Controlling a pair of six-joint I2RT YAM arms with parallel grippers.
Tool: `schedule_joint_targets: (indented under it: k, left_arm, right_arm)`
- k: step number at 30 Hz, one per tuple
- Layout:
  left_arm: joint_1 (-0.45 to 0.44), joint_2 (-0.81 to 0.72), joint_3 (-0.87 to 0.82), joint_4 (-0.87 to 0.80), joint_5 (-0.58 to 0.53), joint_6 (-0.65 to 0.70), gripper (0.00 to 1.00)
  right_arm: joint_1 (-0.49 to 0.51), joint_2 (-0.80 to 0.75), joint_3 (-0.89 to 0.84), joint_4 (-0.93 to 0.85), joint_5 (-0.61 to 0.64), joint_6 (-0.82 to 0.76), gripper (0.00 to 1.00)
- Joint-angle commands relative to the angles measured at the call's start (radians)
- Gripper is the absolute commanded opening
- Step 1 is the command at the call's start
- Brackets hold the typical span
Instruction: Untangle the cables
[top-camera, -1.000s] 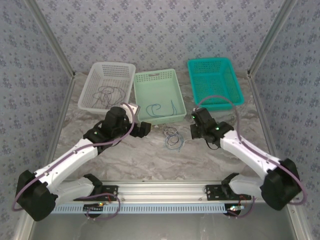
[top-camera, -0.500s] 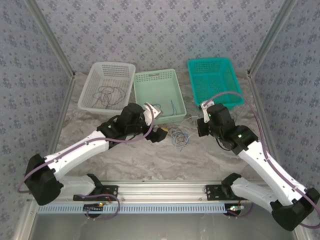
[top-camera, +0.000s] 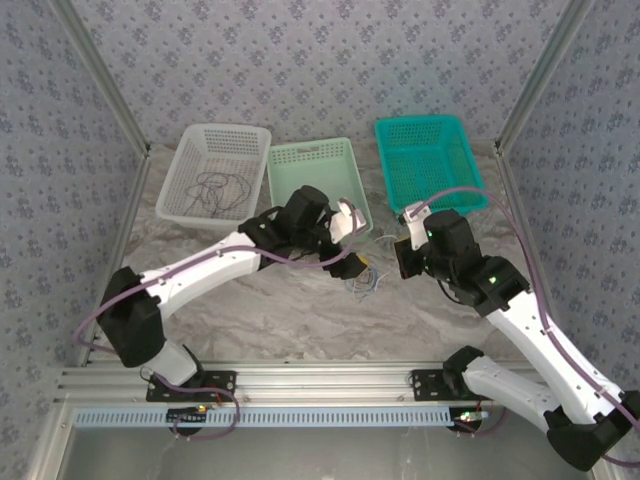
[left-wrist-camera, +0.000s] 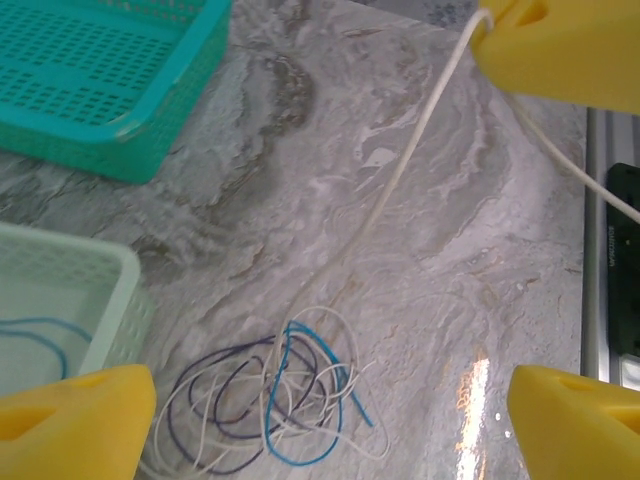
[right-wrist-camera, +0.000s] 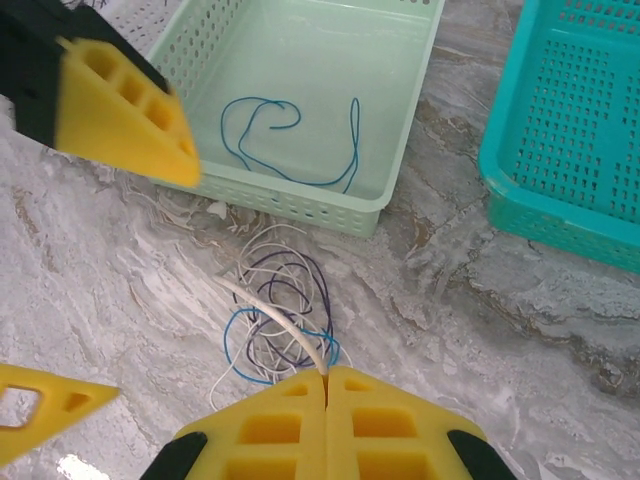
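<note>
The cables (top-camera: 362, 278) lie as one loose tangle of dark purple, blue and white wire on the marble table, just in front of the pale green basket. My left gripper (top-camera: 357, 262) hovers right over the tangle (left-wrist-camera: 265, 405), open, with its yellow fingers (left-wrist-camera: 75, 420) wide on both sides of the wires and nothing between them. My right gripper (right-wrist-camera: 326, 372) is shut on a white cable (right-wrist-camera: 275, 318) that runs taut from the tangle up to its tips. In the top view my right gripper (top-camera: 402, 258) stands just right of the tangle.
At the back stand three baskets. The white one (top-camera: 170, 190) holds a dark cable, the pale green one (top-camera: 310, 148) holds a blue cable (right-wrist-camera: 290, 140), and the teal one (top-camera: 420, 123) stands at the right. The metal rail runs along the near edge.
My left arm has swung right, from in front of the white basket to above the tangle. My right arm has lifted and kept its grip.
</note>
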Motion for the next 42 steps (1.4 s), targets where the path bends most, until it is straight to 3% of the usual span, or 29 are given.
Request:
schedule_joint_targets:
  k: [1,7,11,13,16,17,18,21,24,26,33,38,42]
  left_arm:
    - [-0.006,0.049,0.060,-0.018,0.075,0.059,0.89]
    - [-0.006,0.147,0.139,-0.036,0.132,0.084,0.81]
    - [-0.006,0.178,0.163,-0.018,0.152,0.083,0.68]
    - [-0.005,0.187,0.176,-0.016,0.159,0.085,0.50]
    - [-0.006,0.189,0.196,-0.026,0.151,0.079,0.11]
    - [-0.006,0.184,0.202,-0.029,0.143,0.075,0.02]
    - [-0.007,0.178,0.206,-0.032,0.135,0.073,0.00]
    - [-0.006,0.150,0.220,-0.042,0.096,0.058,0.00]
    - [-0.006,0.116,0.230,-0.047,0.067,0.030,0.00]
    - [-0.005,0.095,0.233,-0.041,0.044,-0.003,0.00]
    - [0.000,0.044,0.255,-0.033,-0.030,-0.118,0.00]
    - [0.010,0.020,0.287,-0.027,-0.099,-0.208,0.00]
    - [0.010,0.013,0.318,-0.027,-0.111,-0.255,0.00]
  right_arm:
    - [0.004,-0.025,0.025,-0.007,-0.022,-0.020,0.00]
    - [0.005,-0.038,0.023,-0.009,-0.028,-0.030,0.00]
    - [0.004,-0.046,0.016,-0.013,-0.024,-0.037,0.00]
    - [0.004,-0.051,0.014,-0.018,-0.017,-0.041,0.00]
    - [-0.001,-0.060,0.016,-0.024,0.003,-0.042,0.00]
    - [-0.002,-0.061,0.017,-0.029,0.022,-0.040,0.00]
    - [-0.004,-0.064,0.018,-0.030,0.047,-0.034,0.05]
    - [-0.011,-0.071,0.018,-0.046,0.132,-0.013,0.17]
    - [-0.021,-0.075,0.022,-0.066,0.201,0.012,0.60]
    - [-0.028,-0.083,0.017,-0.073,0.225,0.020,0.74]
    - [-0.039,-0.127,-0.012,-0.069,0.248,0.030,0.82]
    - [-0.031,-0.170,-0.061,0.033,0.025,-0.008,0.83]
    - [0.000,-0.165,-0.114,0.109,-0.042,0.010,0.83]
